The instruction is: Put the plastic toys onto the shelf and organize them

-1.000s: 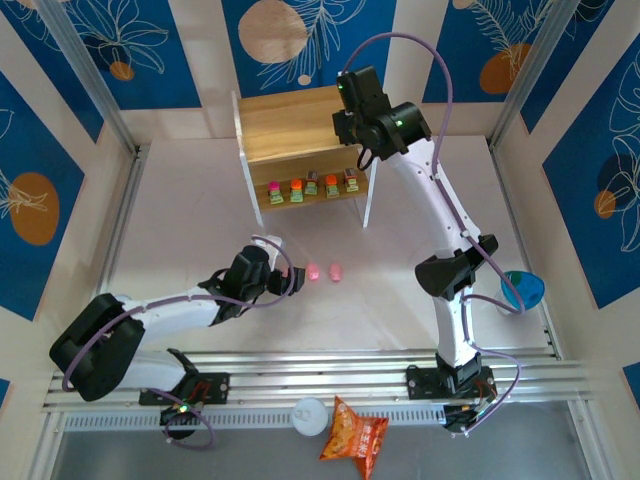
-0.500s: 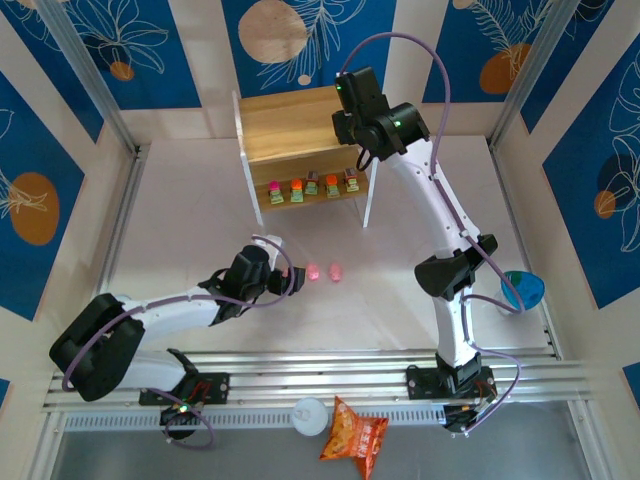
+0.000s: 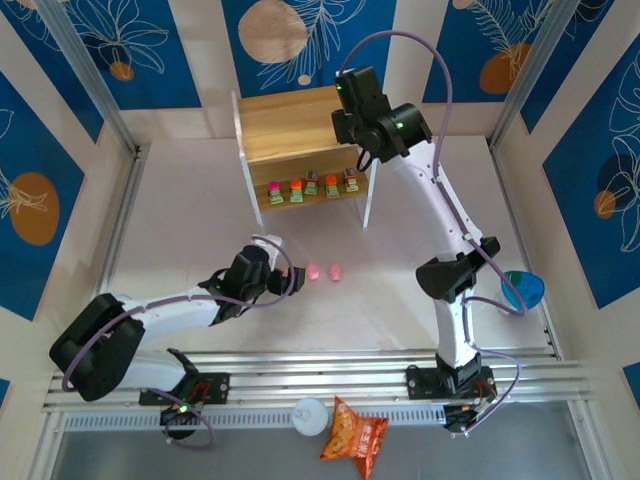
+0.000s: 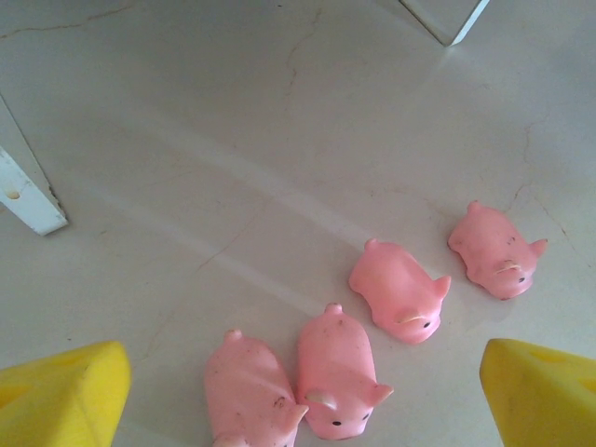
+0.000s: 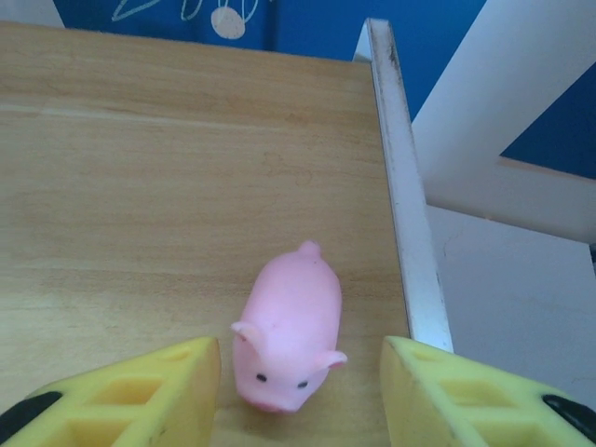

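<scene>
While four pink pigs (image 4: 399, 291) lie on the table (image 4: 233, 140), the left gripper (image 4: 303, 410) hovers low over them, its yellow fingers (image 4: 60, 396) spread wide and gripping nothing. The nearest two pigs lie flank to flank between the fingers, and the other two sit a little apart to their right. Beyond them stands the shelf (image 3: 290, 125), its lower board carrying a row of five blocky toys (image 3: 311, 186). At the right edge of its top board the right gripper (image 5: 298, 377) brackets a fifth pig (image 5: 289, 321), jaws parted and seemingly clear of its sides, so the pig rests on the wood unheld. The pigs look light, smooth and slightly squashy. A gentle pinch across the plump flanks, mid-body, seems the safest hold, since a hard or off-centre squeeze could squirt one out.
</scene>
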